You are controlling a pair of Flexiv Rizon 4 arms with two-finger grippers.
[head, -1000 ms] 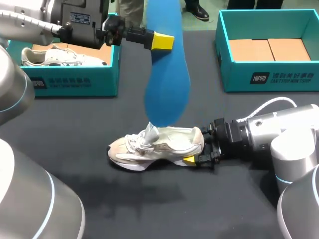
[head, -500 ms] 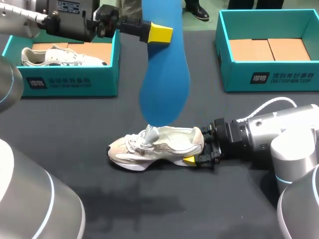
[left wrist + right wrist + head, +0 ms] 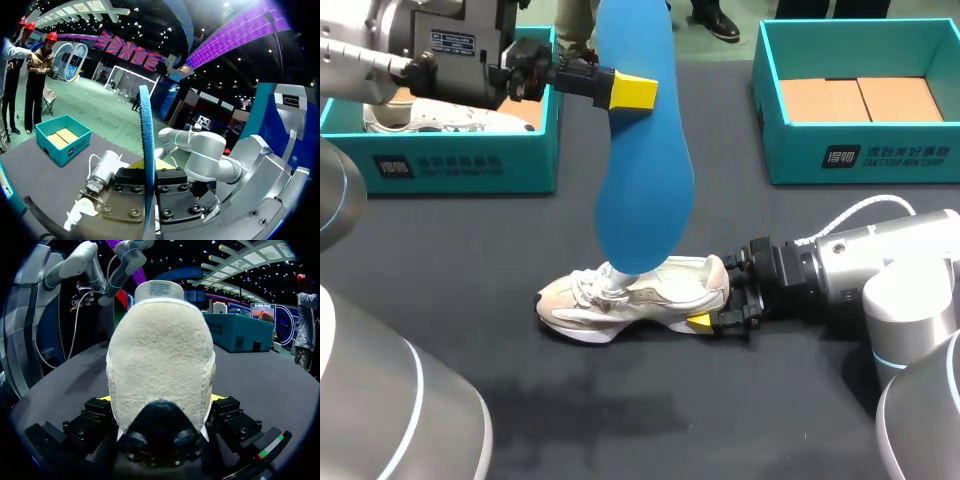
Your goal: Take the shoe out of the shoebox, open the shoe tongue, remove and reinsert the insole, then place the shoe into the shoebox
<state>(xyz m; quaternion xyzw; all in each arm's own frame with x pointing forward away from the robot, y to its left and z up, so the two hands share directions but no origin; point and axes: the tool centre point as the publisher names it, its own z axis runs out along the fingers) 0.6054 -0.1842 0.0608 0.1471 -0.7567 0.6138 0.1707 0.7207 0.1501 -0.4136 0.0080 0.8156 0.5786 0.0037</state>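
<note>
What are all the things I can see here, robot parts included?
shoe: one, cream, on its sole mid-table, heel in the right claw.
insole: one, blue, hanging upright from the left claw, lower end over the shoe's opening.
left box: one, teal, far left of the table.
second shoe: one, pale, inside the left box.
right box: one, teal, far right; only a brown cardboard floor shows.
table: one, black.
left claw: one, black with yellow tips, shut on the insole.
right claw: one, black with yellow tips, shut on the shoe.
</note>
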